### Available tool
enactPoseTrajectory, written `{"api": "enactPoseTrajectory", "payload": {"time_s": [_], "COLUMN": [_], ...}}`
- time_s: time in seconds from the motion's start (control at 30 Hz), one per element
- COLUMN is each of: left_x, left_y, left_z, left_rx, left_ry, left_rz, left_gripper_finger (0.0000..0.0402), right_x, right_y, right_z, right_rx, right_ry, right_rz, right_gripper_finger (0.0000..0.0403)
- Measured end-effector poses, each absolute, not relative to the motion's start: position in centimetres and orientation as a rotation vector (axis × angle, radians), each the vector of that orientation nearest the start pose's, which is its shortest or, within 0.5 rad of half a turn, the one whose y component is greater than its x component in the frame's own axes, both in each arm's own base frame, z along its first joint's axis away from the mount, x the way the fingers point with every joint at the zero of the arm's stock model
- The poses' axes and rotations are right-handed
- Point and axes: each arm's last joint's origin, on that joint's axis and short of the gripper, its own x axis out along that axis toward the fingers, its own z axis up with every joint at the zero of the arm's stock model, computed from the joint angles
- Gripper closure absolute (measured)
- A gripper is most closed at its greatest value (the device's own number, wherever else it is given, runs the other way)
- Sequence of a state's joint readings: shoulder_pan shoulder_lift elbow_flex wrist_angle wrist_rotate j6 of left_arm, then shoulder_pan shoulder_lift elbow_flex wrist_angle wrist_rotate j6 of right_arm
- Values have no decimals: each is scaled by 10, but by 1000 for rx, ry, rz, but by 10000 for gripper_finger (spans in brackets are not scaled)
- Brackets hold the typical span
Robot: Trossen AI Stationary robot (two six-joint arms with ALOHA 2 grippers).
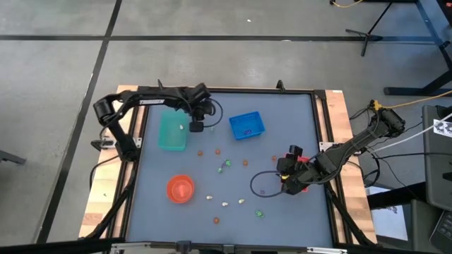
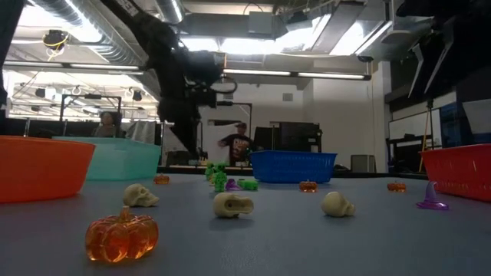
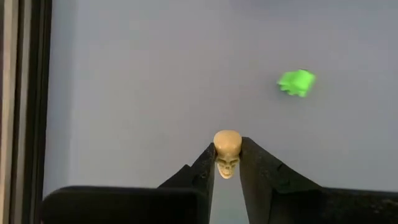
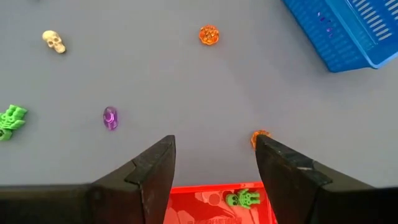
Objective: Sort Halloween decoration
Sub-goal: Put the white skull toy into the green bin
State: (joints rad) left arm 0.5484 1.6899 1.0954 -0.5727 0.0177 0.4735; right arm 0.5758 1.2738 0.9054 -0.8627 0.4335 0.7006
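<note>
Sorting by kind seems to be the plan, so we read the layout from the left. On the left side of the table [image 1: 152, 212] sits the orange bowl [image 1: 180, 188], near edge, and farther back the teal tray [image 1: 171, 132]. Our left end effector [image 3: 227, 163] hangs just right of that tray's far end, above the table, its fingers narrowed onto a cream skull [image 3: 227, 151] pinched between the tips; the left wrist view shows the skull clear of the surface with one green trinket [image 3: 296, 82] lying loose on the table beyond. We judge the skull is being carried toward a tray, most likely the teal one beside it, though we cannot tell what that tray already holds.

Across the middle the rest of the Halloween decoration [image 1: 227, 164] lies scattered: orange pumpkins, green figures, cream skulls and purple pieces, some of them close together. The blue tray [image 1: 247, 125] stands far of them, with small purple bits inside.

On the right, our right end effector [image 4: 214, 163] waits with fingers partly open and empty, hovering over the red tray [image 4: 217, 202], in which a green figure [image 4: 242, 199] lies. An orange pumpkin [image 4: 260, 138] sits just beside that tray.
</note>
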Motion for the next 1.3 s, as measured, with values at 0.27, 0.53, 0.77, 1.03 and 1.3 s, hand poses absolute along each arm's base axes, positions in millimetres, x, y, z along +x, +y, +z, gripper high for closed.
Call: {"api": "enactPoseTrajectory", "payload": {"time_s": [0.27, 0.53, 0.77, 1.03, 1.3], "left_x": [264, 241, 220, 220, 219], "left_y": [145, 122, 109, 110, 111], "left_z": [219, 235, 235, 235, 235], "left_rx": [11, -83, -114, -160, -209], "left_ry": [1223, 1355, 1595, 1588, 1571], "left_rz": [223, 298, 337, 429, 565], "left_gripper_finger": [359, 359, 359, 342, 288], "right_x": [195, 195, 195, 195, 195], "right_y": [112, 112, 112, 112, 112], "right_z": [235, 235, 235, 235, 235], "right_rx": [37, 38, 38, 38, 38], "right_ry": [1037, 1037, 1037, 1037, 1037], "right_rz": [-249, -249, -249, -249, -249], "right_gripper_finger": [182, 182, 182, 182, 182]}}
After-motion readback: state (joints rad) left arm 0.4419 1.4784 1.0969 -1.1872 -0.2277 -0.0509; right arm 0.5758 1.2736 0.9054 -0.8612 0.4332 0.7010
